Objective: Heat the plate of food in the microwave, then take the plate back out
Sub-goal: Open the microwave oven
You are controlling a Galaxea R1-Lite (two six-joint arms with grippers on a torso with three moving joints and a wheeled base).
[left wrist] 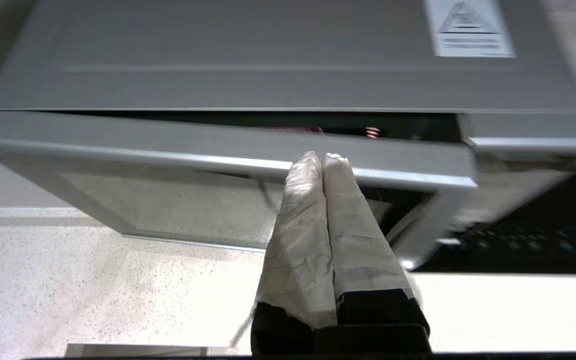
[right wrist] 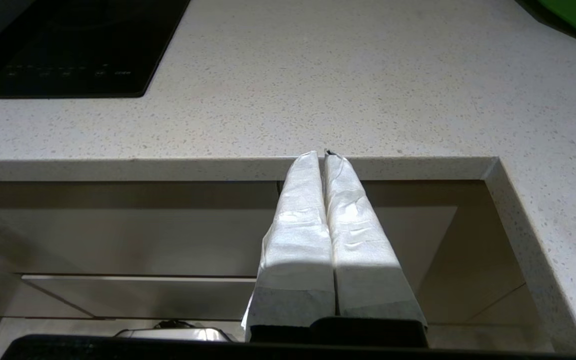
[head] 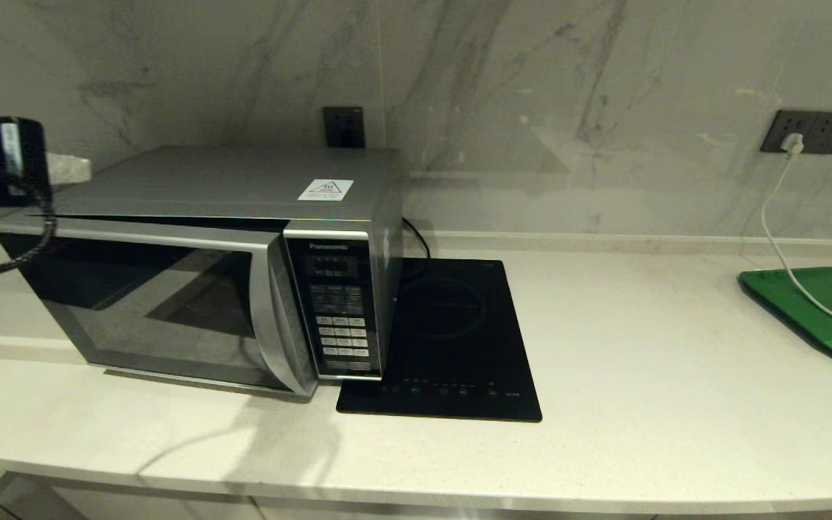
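While the microwave (head: 199,267) sits at the left of the table (head: 640,361) with its dark glass door (head: 149,303) standing slightly ajar, the left end effector (left wrist: 323,157) hovers above and in front of the door's top edge, its taped fingers (left wrist: 298,235) clenched together on nothing. A thin dark gap shows between door and cabinet, widest toward the keypad panel (head: 340,314). The plate of food cannot be seen in any view; a faint reddish patch glimpsed through the gap may be part of it, but that cannot be confirmed. The step in hand appears to be moving the door, likely pushing it home with closed fingertips, though whether it is being closed or opened cannot be settled from this moment. Done well, the push should land on the flat face of the door on the side nearest the keypad panel, square to the glass, so the latch catches without sliding the microwave back toward the wall. The induction hob (head: 445,339) lies touching or just beside the microwave's right flank, limiting room there; the green tray (head: 831,310) is well apart at the far right, with a white cable (head: 784,245) draped onto it. The right end effector (right wrist: 324,155) is parked below the table's front edge, also clenched and holding nothing.
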